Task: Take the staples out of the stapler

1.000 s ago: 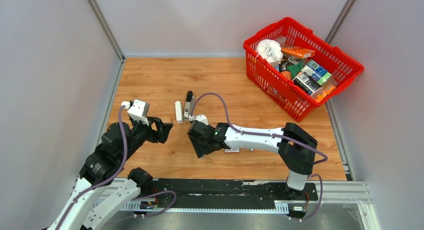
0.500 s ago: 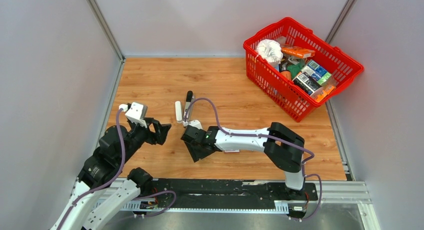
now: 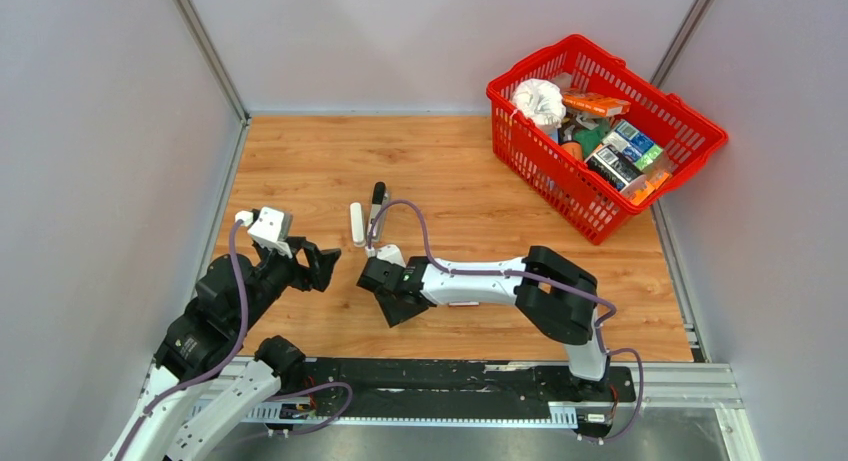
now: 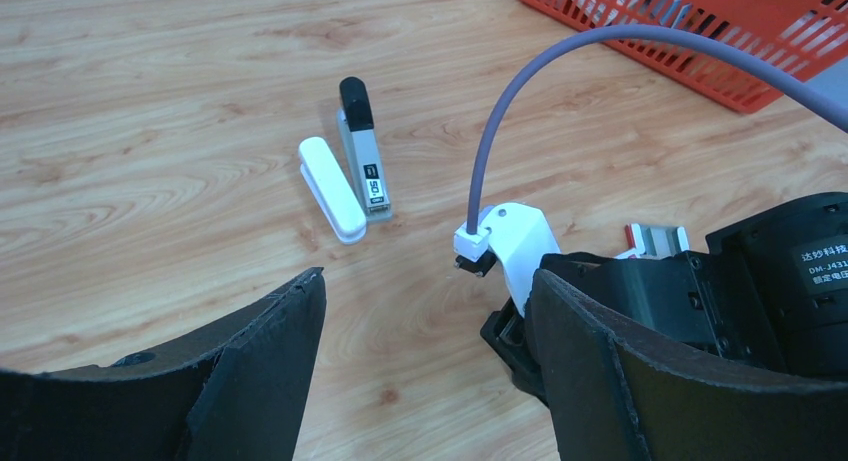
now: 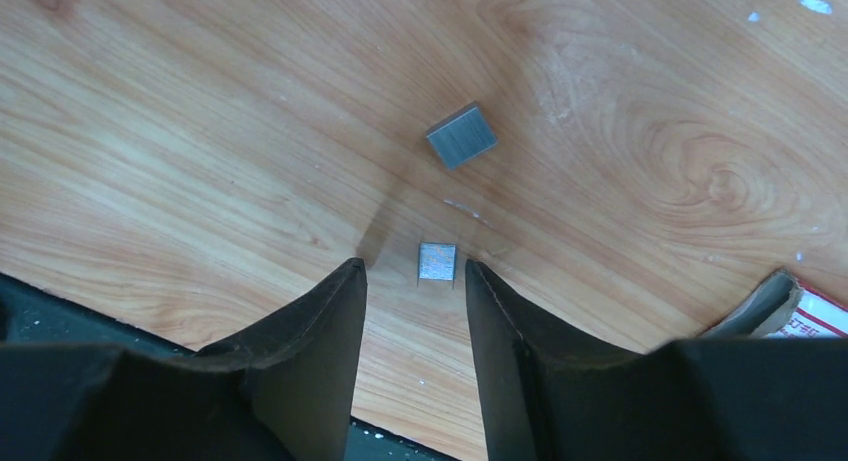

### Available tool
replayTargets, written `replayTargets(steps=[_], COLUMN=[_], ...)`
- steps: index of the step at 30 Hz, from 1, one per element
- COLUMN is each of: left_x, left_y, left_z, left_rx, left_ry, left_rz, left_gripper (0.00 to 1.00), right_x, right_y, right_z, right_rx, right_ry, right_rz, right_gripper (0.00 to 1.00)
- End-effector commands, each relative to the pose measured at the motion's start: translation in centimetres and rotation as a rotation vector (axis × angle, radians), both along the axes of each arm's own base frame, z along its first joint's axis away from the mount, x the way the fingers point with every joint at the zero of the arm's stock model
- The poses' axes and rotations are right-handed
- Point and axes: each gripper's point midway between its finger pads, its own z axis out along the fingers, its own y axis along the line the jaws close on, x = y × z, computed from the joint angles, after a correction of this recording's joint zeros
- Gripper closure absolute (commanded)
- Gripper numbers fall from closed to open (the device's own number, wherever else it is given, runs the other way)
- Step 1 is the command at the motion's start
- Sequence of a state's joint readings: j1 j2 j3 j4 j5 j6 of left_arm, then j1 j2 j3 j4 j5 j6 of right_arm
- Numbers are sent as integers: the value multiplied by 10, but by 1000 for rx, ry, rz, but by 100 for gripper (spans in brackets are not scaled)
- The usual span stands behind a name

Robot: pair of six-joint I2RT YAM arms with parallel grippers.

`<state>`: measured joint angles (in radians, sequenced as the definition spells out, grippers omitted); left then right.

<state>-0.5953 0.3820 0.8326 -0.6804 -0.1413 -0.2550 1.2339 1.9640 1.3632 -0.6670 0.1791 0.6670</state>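
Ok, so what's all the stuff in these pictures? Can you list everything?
stapler: one, white and black, opened out in a V, middle of the table
staples: two small clumps, silver-grey, lying on the table; the nearer one sits between the right claw's tips
small box: one, red and white, at the edge of the right wrist view
basket: one, red, far right corner, full of packets too small to name
table: one, light wood, under everything
cables: two, purple, one along each arm
left claw: one, black, open, left of the stapler
right claw: one, black, open, low over the staples
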Motion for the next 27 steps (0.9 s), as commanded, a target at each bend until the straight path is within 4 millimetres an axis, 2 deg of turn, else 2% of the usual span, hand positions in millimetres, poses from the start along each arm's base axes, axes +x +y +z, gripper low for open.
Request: replayTargets(steps=[1, 15, 27], left_x=[1, 1, 0], left_y=[2, 4, 4], left_z=[2, 3, 1], left_rx=[11, 13, 14], left_ry=[-19, -23, -17], left_rz=[7, 10, 12], left_gripper=[18, 18, 18], right_x=[5, 7, 10], right_y=[6, -3, 2], right_z=[5, 1, -1], right_rx=[-6, -65, -72], right_ry=[-34, -66, -74], right_rz=[-39, -62, -62], right_gripper=[54, 65, 72])
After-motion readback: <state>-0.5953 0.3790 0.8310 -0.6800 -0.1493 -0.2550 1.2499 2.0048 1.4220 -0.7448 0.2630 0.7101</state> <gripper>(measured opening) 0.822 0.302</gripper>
